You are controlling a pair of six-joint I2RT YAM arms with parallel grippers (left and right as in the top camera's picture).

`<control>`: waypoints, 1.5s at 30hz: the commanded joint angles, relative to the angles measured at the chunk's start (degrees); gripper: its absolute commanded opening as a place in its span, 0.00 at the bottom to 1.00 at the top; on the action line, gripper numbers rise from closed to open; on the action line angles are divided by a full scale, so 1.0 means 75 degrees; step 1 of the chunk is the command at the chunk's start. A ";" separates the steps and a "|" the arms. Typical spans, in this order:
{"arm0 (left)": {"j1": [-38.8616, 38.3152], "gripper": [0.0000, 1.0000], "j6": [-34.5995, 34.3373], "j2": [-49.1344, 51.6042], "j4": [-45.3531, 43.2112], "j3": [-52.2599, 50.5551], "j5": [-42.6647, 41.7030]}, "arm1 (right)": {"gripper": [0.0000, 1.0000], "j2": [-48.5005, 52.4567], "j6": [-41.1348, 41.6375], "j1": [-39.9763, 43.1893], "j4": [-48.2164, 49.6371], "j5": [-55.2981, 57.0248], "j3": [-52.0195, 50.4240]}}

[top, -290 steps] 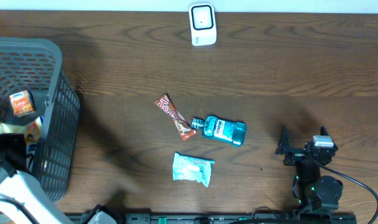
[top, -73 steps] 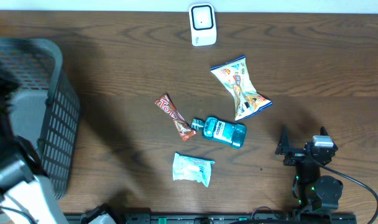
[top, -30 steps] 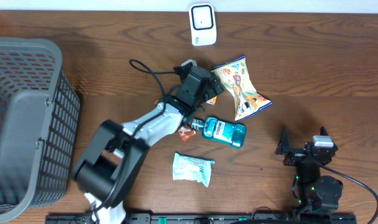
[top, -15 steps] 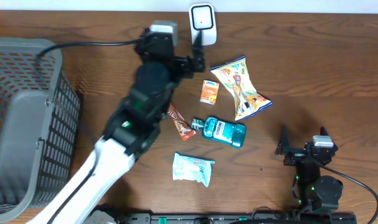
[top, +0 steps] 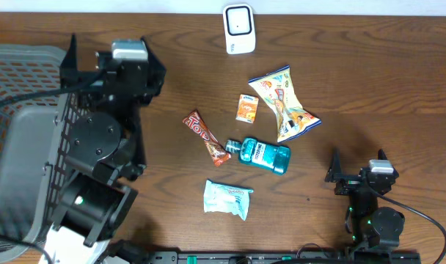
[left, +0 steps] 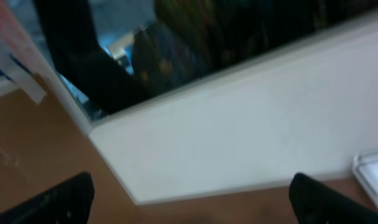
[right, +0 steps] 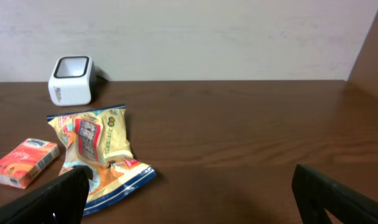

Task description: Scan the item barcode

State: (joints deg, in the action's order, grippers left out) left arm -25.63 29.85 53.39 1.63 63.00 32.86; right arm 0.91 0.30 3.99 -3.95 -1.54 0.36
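Observation:
The white scanner [top: 238, 29] stands at the table's far edge, also in the right wrist view as the scanner [right: 71, 79]. A small orange box [top: 246, 108] lies beside a yellow snack bag [top: 285, 103]; both show in the right wrist view, box [right: 24, 163] and bag [right: 96, 149]. My left gripper [top: 105, 59] hangs high by the basket's right wall, open and empty, its fingers [left: 52, 202] framing wall and table edge. My right gripper [top: 357, 163] rests open and empty at the near right. No barcode is readable.
A grey mesh basket [top: 32, 147] fills the left side. A red candy bar [top: 206, 137], a teal mouthwash bottle [top: 263, 154] and a white-blue tissue pack [top: 227, 199] lie mid-table. The scanner's corner [left: 372, 174] shows at the left wrist view's right edge.
The left arm left the orange box on the table beside the snack bag, then swung up and left to the basket. The right arm has not moved.

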 commanded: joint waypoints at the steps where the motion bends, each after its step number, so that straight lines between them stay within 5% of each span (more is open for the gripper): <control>1: 0.0146 1.00 0.0452 -0.0522 0.0793 0.0093 -0.0819 | 0.99 -0.0026 -0.0105 -0.0032 -0.0032 -0.0012 -0.0006; 3: 0.0300 1.00 -0.0813 -0.1177 0.1766 0.0085 -0.2498 | 0.99 -0.0026 -0.0105 -0.0032 -0.0032 -0.0015 -0.0006; 8: 0.0743 1.00 -0.2419 -0.2296 0.2235 -0.0178 -0.4707 | 0.99 -0.0026 -0.0105 -0.0032 -0.0032 -0.0015 -0.0006; 17: 0.1445 1.00 -0.5033 -0.4135 0.2512 -0.0845 -0.4937 | 0.99 -0.0026 -0.0108 -0.0032 -0.0020 -0.0012 -0.0006; 25: 0.1352 1.00 -0.5082 -0.5692 0.2524 -0.0848 -0.6330 | 0.99 -0.0026 -0.0041 -0.0032 -0.0020 -0.0090 -0.0006; 28: 0.1396 1.00 -0.5080 -0.6027 0.2553 -0.0848 -0.7082 | 0.99 -0.0026 0.1017 -0.0038 0.0017 -0.0816 -0.0006; 32: 0.1416 1.00 -0.5077 -0.6295 0.2582 -0.0851 -0.7152 | 0.99 -0.0020 0.4083 -0.0047 0.0099 -0.1912 -0.0006; 37: 0.1486 1.00 -0.5004 -0.6738 0.2669 -0.0950 -0.7146 | 0.99 -0.0020 0.6496 -0.0044 0.0187 -0.4278 -0.0003; 45: 0.1967 1.00 -0.4931 -0.7096 0.2728 -0.1061 -0.6831 | 0.99 -0.0020 0.7842 -0.0044 0.0050 -0.6706 -0.0006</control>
State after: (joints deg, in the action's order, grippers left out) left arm -12.71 -7.49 0.60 22.09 55.86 -18.98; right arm 0.97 49.93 3.92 -2.81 -40.60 0.36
